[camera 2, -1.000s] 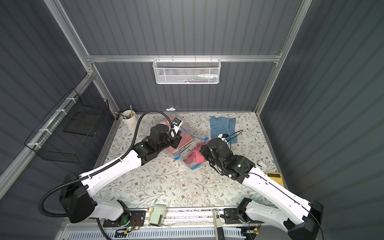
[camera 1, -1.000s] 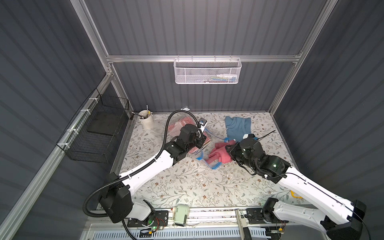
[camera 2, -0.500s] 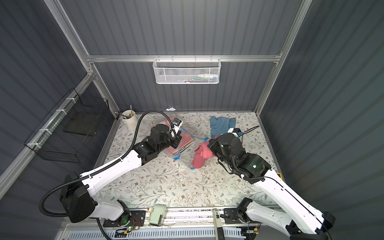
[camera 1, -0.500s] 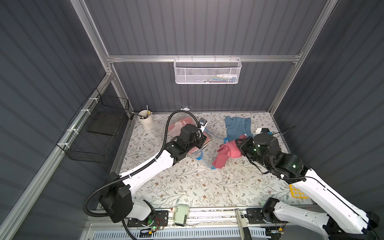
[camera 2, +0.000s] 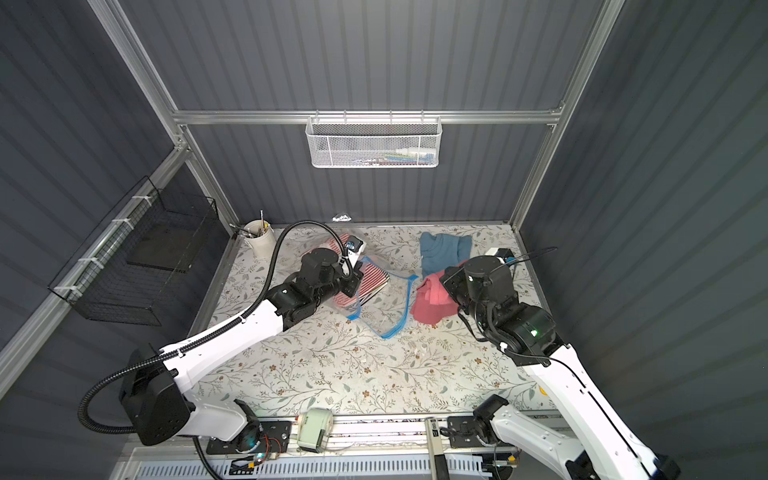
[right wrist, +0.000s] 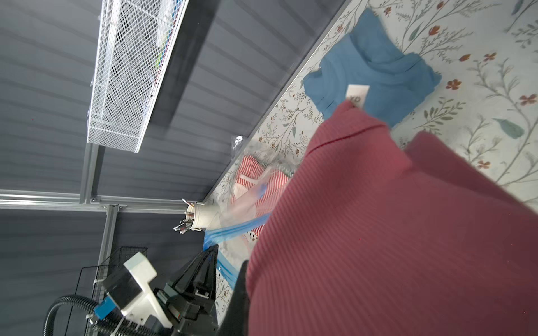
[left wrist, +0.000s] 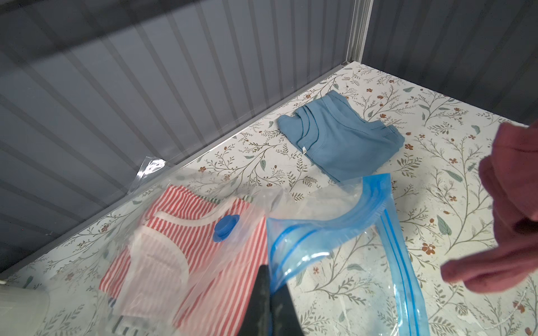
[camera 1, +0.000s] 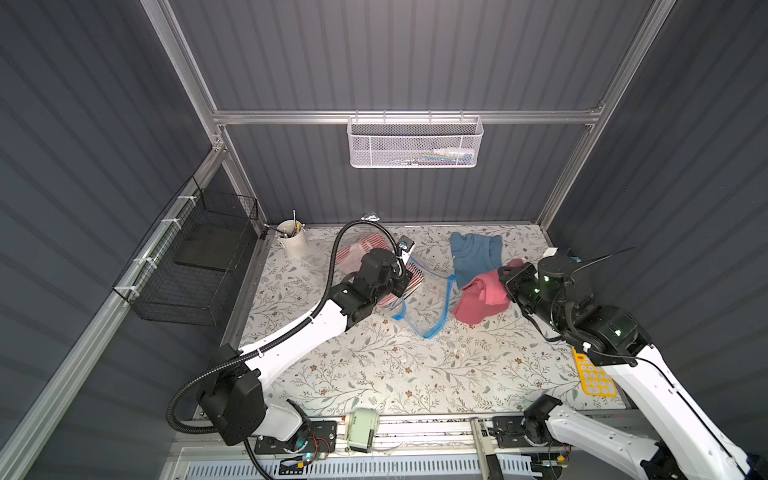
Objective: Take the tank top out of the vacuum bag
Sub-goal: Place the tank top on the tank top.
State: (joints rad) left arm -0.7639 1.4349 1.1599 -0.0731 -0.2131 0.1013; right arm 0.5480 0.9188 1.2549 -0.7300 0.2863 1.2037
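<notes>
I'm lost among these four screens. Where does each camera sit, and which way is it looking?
Top views: high above the robot's bases, looking down on the floral table; left arm and right arm show.
Left wrist: on the left arm, facing the back wall; the left gripper shows, shut on the vacuum bag.
Right wrist: on the right arm, facing the left arm; one dark finger shows against the pink tank top it grips.
Shared: both wrist views catch the blue shirt.
</notes>
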